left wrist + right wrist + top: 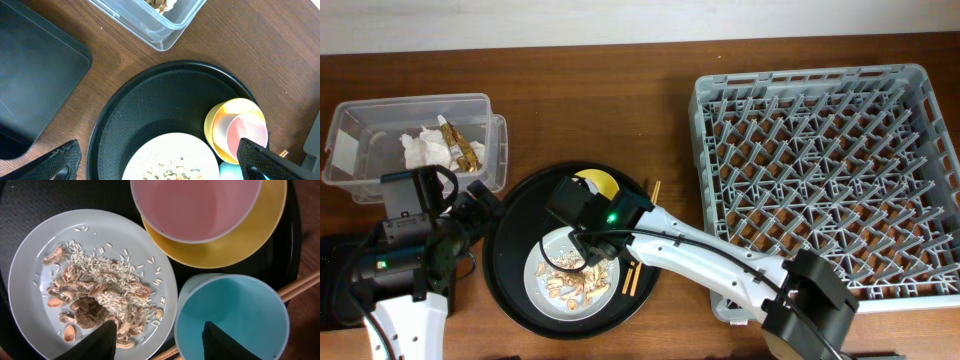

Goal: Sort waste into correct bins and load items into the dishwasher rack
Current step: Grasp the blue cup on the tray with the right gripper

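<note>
While the grey dishwasher rack [825, 175] fills the right side of the worktop [570, 90], the round black tray [510, 270] sits left of it. The clear tub [380, 120] at far left holds white napkins [425, 148] and a gold-brown wrapper [463, 148]. The shallow black tray [35, 75] lies near the round one.

On the round tray, the plate [30, 260] carries tan food scraps [95, 295]. Just beside it stand the yellow bowl [240, 245], with the pink cup [195, 205] nested inside, and the light-blue cup [235, 320]. 2 chopsticks [300, 285] lie at the tray's right edge.

The right tool [160, 342] hovers low, its fingers apart, 1 over the plate and 1 over the blue cup. The left tool [160, 162] hangs above the tray, spread wide and holding nothing.
</note>
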You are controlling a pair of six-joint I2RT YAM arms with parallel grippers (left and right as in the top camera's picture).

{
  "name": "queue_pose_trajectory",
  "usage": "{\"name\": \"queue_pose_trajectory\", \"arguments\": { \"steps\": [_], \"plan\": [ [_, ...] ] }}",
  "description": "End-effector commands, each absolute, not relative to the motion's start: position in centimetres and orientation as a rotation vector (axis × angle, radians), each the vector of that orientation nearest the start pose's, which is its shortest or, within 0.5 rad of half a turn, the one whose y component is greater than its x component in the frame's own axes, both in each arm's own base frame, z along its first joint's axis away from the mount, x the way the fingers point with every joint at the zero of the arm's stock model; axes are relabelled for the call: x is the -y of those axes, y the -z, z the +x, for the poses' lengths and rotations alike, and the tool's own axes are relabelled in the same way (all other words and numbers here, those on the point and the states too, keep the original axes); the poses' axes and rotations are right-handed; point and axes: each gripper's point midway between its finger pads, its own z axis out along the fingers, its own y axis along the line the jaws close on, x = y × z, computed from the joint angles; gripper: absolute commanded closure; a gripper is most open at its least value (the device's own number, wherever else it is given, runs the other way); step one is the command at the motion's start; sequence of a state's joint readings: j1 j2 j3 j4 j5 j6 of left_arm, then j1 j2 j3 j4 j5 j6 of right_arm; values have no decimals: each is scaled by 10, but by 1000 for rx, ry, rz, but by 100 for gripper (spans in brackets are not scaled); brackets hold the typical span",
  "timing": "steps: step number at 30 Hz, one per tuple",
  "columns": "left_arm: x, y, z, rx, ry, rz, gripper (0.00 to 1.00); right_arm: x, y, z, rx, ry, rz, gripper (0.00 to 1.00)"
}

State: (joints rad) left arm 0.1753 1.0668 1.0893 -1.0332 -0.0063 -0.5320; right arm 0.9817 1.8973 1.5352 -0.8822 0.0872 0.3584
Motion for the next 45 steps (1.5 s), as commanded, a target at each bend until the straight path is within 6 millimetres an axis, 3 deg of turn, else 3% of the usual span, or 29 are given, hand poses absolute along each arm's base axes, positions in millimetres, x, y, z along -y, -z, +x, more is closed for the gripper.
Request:
{"name": "queue_pose_trajectory", "arguments": {
  "steps": [1,6,10,16,28,31,35,37,39,40,45],
  "plan": [
    [-47,-202,262,-2427,130,-892,1,-350,-95,253,-2694,-154,-856,44],
    [-47,-202,262,-2427,130,-892,1,-343,-79,249,-2711,-129,-862,44],
    [-47,-202,262,-2427,130,-892,1,-342,-78,249,-2713,-126,-863,44],
    [-47,-202,262,-2427,130,-892,1,-340,-77,250,-2709,-110,-859,57],
    [-47,-202,262,-2427,130,-892,1,-339,-69,249,-2707,-109,-859,60],
    [-47,-202,262,-2427,130,-892,1,-337,-62,248,-2708,-107,-860,66],
    [-47,-202,262,-2427,130,-892,1,-339,-62,248,-2706,-116,-859,67],
    [-47,-202,262,-2427,130,-892,1,-339,-62,248,-2706,-116,-859,71],
    [-47,-202,262,-2427,130,-892,1,-339,-64,249,-2708,-121,-843,91],
    [-47,-202,262,-2427,130,-892,1,-340,-65,250,-2709,-128,-829,96],
    [-47,-202,262,-2427,130,-891,1,-344,-84,253,-2694,-144,-822,96]
  ]
}}
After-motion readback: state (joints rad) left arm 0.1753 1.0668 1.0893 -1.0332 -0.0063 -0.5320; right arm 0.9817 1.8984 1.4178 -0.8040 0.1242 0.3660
